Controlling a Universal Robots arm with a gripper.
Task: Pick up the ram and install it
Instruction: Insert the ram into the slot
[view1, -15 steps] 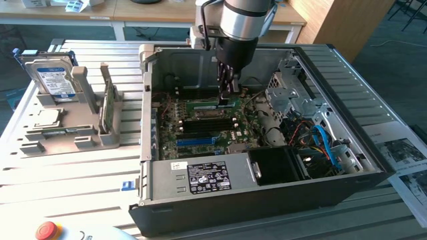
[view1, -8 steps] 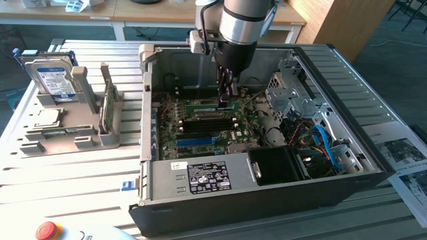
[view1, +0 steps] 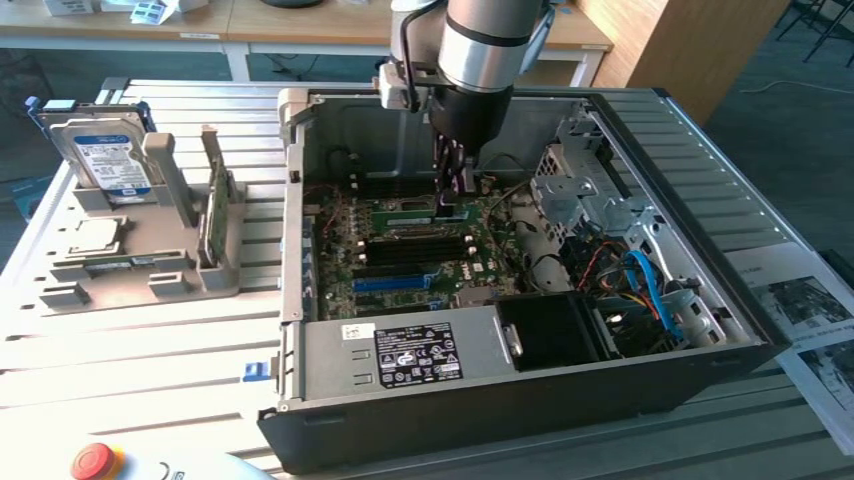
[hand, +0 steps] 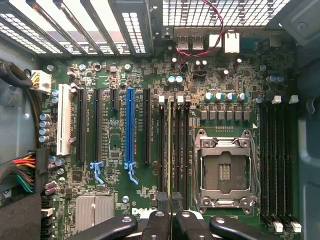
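My gripper (view1: 451, 192) is down inside the open computer case (view1: 747, 330), over the motherboard (view1: 400, 270). In the wrist view its fingertips (hand: 162, 202) are shut on the ram (hand: 170, 150). The ram appears edge-on as a thin green-yellow line. It lies along the bank of black memory slots (hand: 181, 150) between the expansion slots and the CPU socket (hand: 225, 167). In the exterior view the ram (view1: 407, 212) is a short green strip just below the fingers. Whether it sits in a slot or hovers above it, I cannot tell.
A grey parts holder (view1: 134, 270) beside the case, on the exterior view's left, carries a hard drive (view1: 100, 150) and an upright green card (view1: 214, 215). The power supply (view1: 400, 350) and drive cage (view1: 587, 200) crowd the case. A red stop button (view1: 96, 460) sits at the front.
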